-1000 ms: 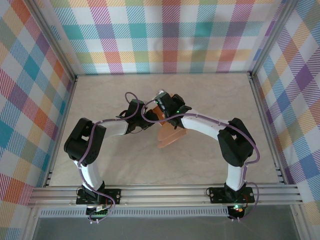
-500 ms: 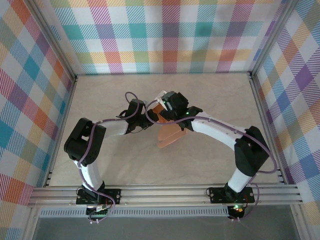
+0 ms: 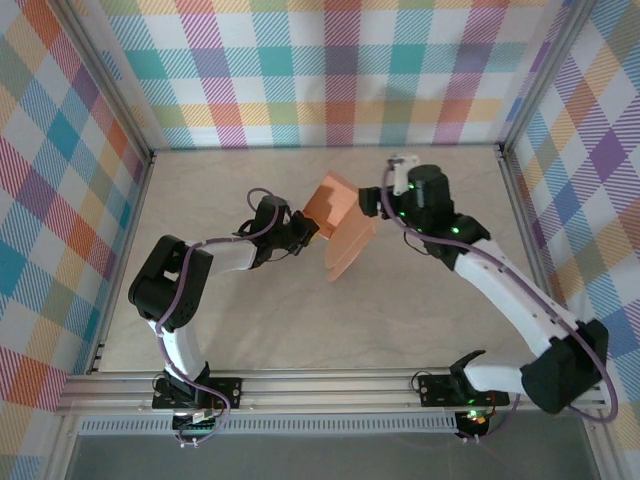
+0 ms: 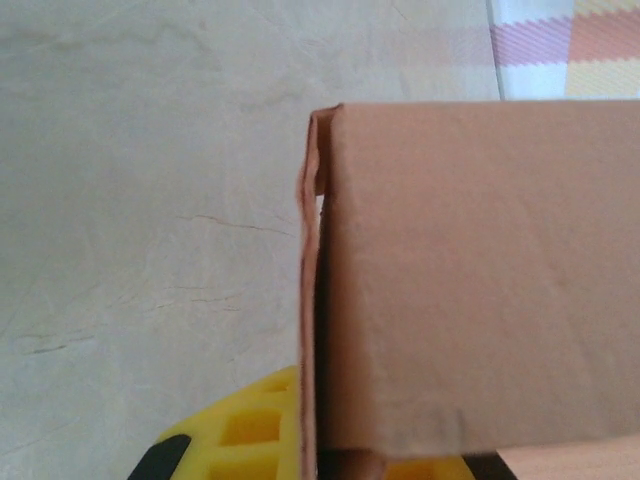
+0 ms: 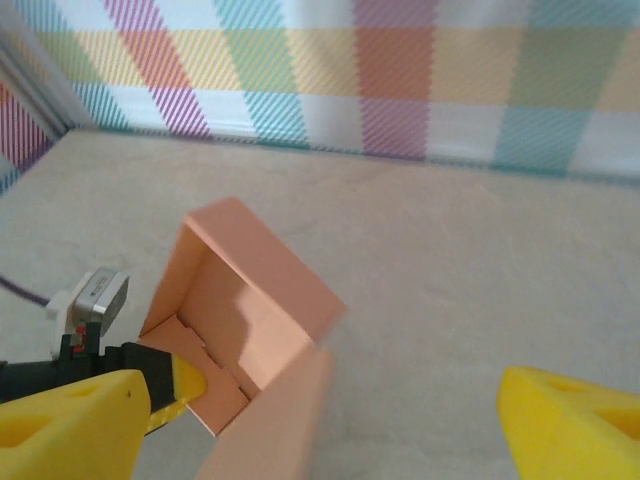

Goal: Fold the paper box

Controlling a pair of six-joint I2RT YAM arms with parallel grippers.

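The paper box (image 3: 338,208) is salmon-orange card, partly formed: an open tray with a long flap (image 3: 352,252) hanging toward the near side. It is held above the table's middle. My left gripper (image 3: 305,232) is shut on the tray's left wall. In the left wrist view the box (image 4: 470,280) rises close in front, with one yellow finger (image 4: 235,430) beside the pinched wall. The right wrist view looks into the tray (image 5: 245,300), and the left arm's yellow fingertip (image 5: 178,385) sits on its wall. My right gripper (image 3: 385,197) is open, just right of the box and apart from it.
The beige tabletop (image 3: 250,330) is fenced by an aluminium frame (image 3: 330,385) at the near edge and plaid walls (image 3: 330,70) on three sides. The right arm's elbow (image 3: 565,370) reaches out to the near right.
My right gripper opened, let go of the box and drew back to the right and far side. The box, held by the left gripper alone, now shows uncovered.
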